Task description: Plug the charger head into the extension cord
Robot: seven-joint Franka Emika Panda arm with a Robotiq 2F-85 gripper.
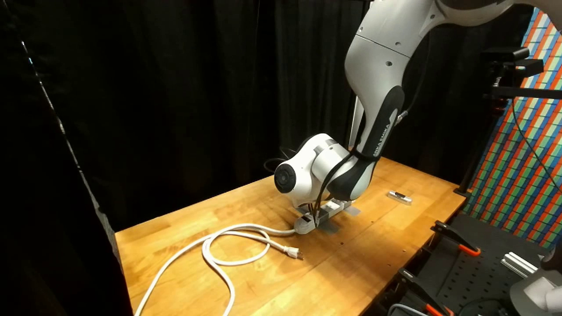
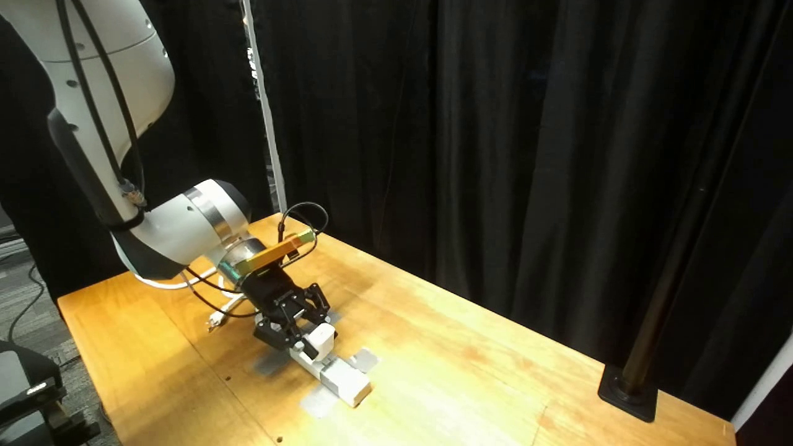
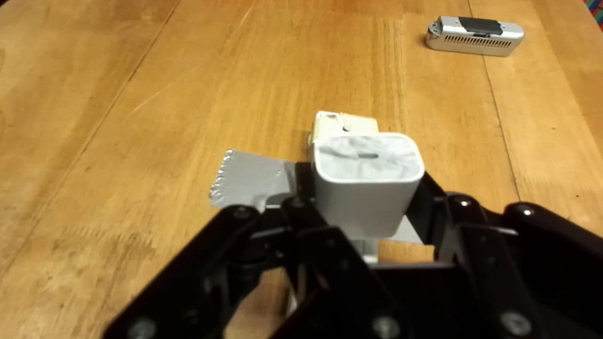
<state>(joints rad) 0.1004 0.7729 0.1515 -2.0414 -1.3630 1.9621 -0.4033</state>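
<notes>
Between the two black fingers (image 3: 427,202) of the gripper (image 2: 318,342) sits the white charger (image 2: 321,339), pinched from opposite sides; they are parted by its width alone. Seen from the wrist, the charger's greyish end, with a small slot in the middle, is turned toward the camera. It is right over the power strip (image 2: 348,380), a little short of the strip's pale end. Whether it touches the strip, or has its prongs in a socket, I cannot tell; the underside is hidden.

The strip lies flat on the wooden table (image 2: 471,378), with patches of grey tape (image 3: 252,179) beside it. From its far end, beyond the gripper, a thick white cable (image 1: 246,225) runs out and loops over the wood. The cable's plug (image 1: 292,252) lies near the strip, prongs bare.

Well apart from these is a small silver gadget (image 3: 478,42), with a dark patch on top and a row of slots along its side.

The white arm (image 1: 382,66) reaches down from above. In an exterior view a black post (image 2: 645,347) stands on a flat base near the table's edge. Two black-and-orange clamps (image 1: 454,237) show beside the table. Dark curtains (image 1: 175,101) hang behind it in both exterior views.
</notes>
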